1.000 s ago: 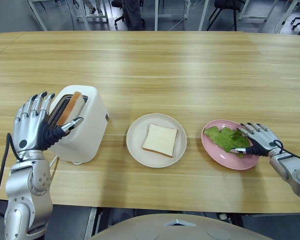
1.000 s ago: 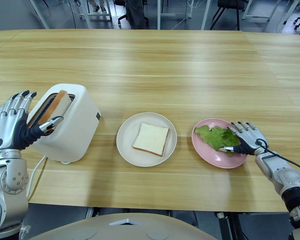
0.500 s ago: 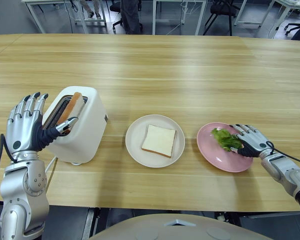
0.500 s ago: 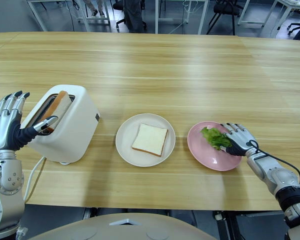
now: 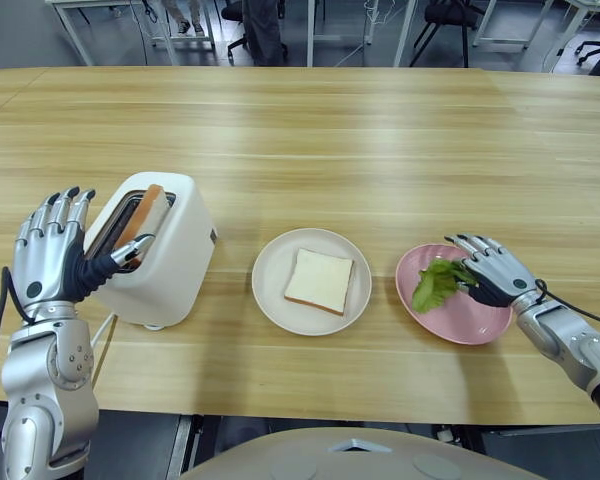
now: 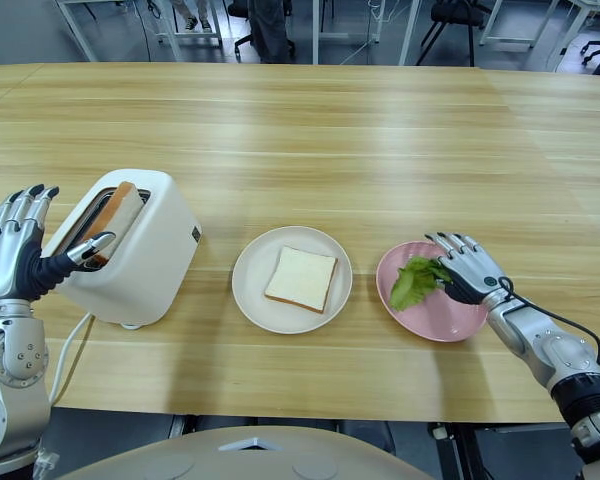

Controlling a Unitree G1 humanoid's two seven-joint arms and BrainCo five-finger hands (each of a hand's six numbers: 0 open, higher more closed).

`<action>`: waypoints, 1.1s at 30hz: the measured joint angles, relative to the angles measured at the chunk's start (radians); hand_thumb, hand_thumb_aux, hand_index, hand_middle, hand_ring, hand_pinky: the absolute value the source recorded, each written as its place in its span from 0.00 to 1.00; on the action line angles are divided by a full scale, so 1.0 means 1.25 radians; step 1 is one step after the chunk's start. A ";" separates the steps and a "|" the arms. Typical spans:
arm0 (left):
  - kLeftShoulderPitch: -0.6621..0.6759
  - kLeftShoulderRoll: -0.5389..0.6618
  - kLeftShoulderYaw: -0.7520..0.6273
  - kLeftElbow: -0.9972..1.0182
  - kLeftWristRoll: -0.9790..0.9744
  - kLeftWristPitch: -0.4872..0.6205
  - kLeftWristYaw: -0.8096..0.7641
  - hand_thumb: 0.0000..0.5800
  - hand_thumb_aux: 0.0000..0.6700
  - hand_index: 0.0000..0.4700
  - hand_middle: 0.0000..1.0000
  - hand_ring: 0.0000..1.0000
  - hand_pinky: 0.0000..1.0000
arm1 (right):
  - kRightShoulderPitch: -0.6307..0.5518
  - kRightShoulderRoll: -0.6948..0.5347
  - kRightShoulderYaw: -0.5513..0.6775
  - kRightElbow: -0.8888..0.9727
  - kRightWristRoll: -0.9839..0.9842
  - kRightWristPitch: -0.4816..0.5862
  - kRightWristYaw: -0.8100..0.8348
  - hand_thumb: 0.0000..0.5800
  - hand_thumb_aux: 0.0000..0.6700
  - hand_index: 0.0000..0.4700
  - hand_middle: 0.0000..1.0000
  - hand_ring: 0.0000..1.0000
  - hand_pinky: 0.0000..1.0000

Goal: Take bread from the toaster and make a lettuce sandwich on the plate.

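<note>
Pinching the one lettuce leaf in my right hand over the pink plate; two plates, the white plate bearing one bread slice, second slice upright in the single toaster beside my left hand, fingers spread, empty.

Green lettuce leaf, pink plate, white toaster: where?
green lettuce leaf (image 5: 432,287), left eye view, leaf middle
round pink plate (image 5: 470,323), left eye view, bare near part
white toaster (image 5: 172,268), left eye view, side wall

toaster 1 | plates 2: white plate, pink plate | bread 2: toaster slice, plate slice | lettuce leaf 1 | hands 2: left hand, right hand | table 1
</note>
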 measured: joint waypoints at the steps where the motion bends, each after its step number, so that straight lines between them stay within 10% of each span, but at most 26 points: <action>1: 0.001 0.000 0.000 0.003 0.002 0.005 -0.002 0.00 0.00 0.00 0.00 0.00 0.00 | 0.000 0.000 -0.007 -0.013 0.003 -0.003 -0.003 1.00 1.00 0.98 0.00 0.00 0.00; 23: -0.117 0.045 -0.104 0.234 0.013 0.078 -0.048 0.00 0.00 0.00 0.00 0.00 0.00 | -0.059 0.237 0.045 -0.250 -0.002 -0.047 0.118 1.00 1.00 0.98 0.00 0.00 0.00; 24: -0.123 0.046 -0.106 0.238 0.011 0.077 -0.046 0.86 0.62 0.61 0.00 0.00 0.00 | -0.067 0.248 0.061 -0.249 -0.011 -0.051 0.123 1.00 1.00 0.98 0.00 0.00 0.00; 26: -0.137 0.051 -0.109 0.242 0.008 0.074 -0.038 1.00 1.00 0.98 0.00 0.00 0.00 | -0.081 0.270 0.085 -0.242 -0.021 -0.053 0.128 1.00 1.00 0.98 0.00 0.00 0.00; 33: -0.165 0.061 -0.134 0.234 -0.024 0.041 -0.023 1.00 1.00 0.98 0.00 0.00 0.00 | -0.146 0.323 0.139 -0.159 -0.055 -0.052 0.138 1.00 1.00 0.98 0.00 0.00 0.00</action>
